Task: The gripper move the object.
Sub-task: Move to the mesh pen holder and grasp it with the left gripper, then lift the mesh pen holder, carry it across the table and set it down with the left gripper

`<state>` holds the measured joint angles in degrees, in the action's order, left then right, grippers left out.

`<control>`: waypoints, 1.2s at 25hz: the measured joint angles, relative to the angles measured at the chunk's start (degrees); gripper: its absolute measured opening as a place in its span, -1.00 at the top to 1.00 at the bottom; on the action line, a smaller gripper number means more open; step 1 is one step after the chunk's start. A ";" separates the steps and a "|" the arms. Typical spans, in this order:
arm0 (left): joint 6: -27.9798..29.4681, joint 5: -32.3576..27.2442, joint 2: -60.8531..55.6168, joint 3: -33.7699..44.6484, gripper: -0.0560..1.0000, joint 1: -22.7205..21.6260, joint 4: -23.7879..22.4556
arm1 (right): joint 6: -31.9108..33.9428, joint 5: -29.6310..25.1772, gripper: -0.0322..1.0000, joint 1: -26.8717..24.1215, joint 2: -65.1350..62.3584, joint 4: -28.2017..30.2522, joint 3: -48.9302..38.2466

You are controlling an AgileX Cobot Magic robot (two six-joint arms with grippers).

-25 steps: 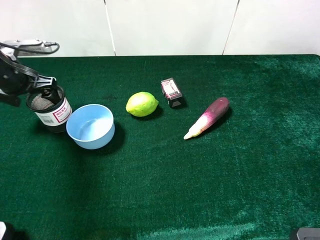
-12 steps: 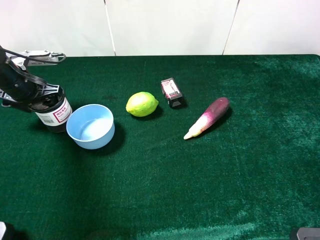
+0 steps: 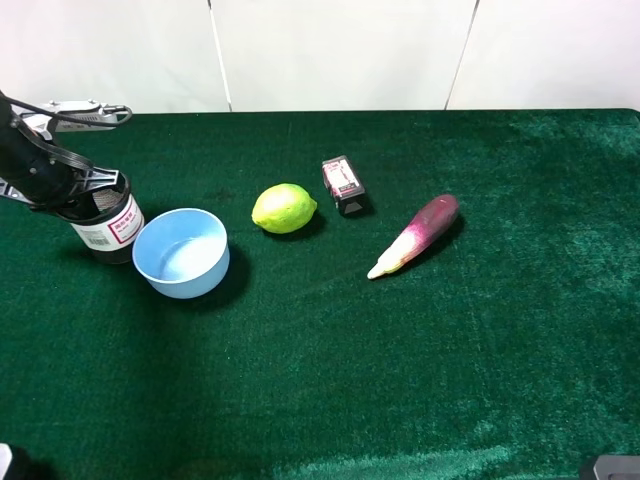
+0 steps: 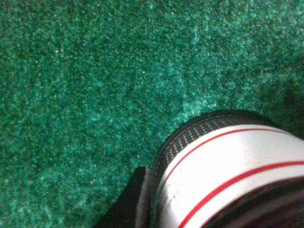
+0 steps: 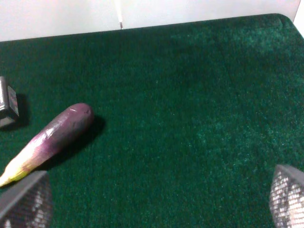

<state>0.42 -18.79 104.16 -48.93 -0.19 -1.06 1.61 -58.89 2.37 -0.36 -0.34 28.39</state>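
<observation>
The black wire-mesh cup point(image 3: 110, 228) with a white, red-printed label stands at the far left of the green table, touching the light blue bowl point(image 3: 181, 252). My left gripper point(image 3: 85, 192) is down over the cup's top, its black fingers closed on the cup's wall, one inside and one outside. In the left wrist view the cup point(image 4: 228, 161) is at the lower right, with one black finger point(image 4: 128, 204) pressed against its wall. My right gripper point(image 5: 152, 204) is open and empty, its two fingertips far apart, above the table's right part.
A lime point(image 3: 284, 208), a small black box point(image 3: 343, 184) and a purple-and-white eggplant point(image 3: 416, 235) lie across the middle of the table. The eggplant point(image 5: 52, 137) and the box point(image 5: 7, 107) also show in the right wrist view. A white wall runs along the table's far edge.
My left gripper has come down and to the right over the mesh cup's top and closed on its rim. Since half a second ago it has hardly moved. The cup stays in place.
</observation>
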 joint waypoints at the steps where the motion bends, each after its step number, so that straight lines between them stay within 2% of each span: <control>1: 0.04 0.00 0.00 0.00 0.62 0.00 0.00 | 0.00 0.00 -0.41 0.00 0.00 0.00 0.00; 12: 0.04 -1.66 0.00 -1.48 0.62 0.00 0.00 | 0.00 0.00 -0.41 0.00 0.00 0.00 0.00; 16: 0.10 -7.06 0.00 -6.14 0.62 0.00 -0.05 | 0.00 0.00 -0.41 0.00 0.00 0.00 0.00; 26: -0.06 -25.28 -0.07 -19.40 0.62 -0.07 -0.05 | 0.00 0.00 -0.41 0.00 0.00 0.00 0.00; 30: -1.55 -29.22 -1.94 -22.53 0.62 -0.02 -0.10 | 0.00 0.00 -0.41 0.00 0.00 0.00 0.00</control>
<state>-1.13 -48.00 102.22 -71.45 -0.21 -1.16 1.61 -58.89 2.37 -0.36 -0.34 28.39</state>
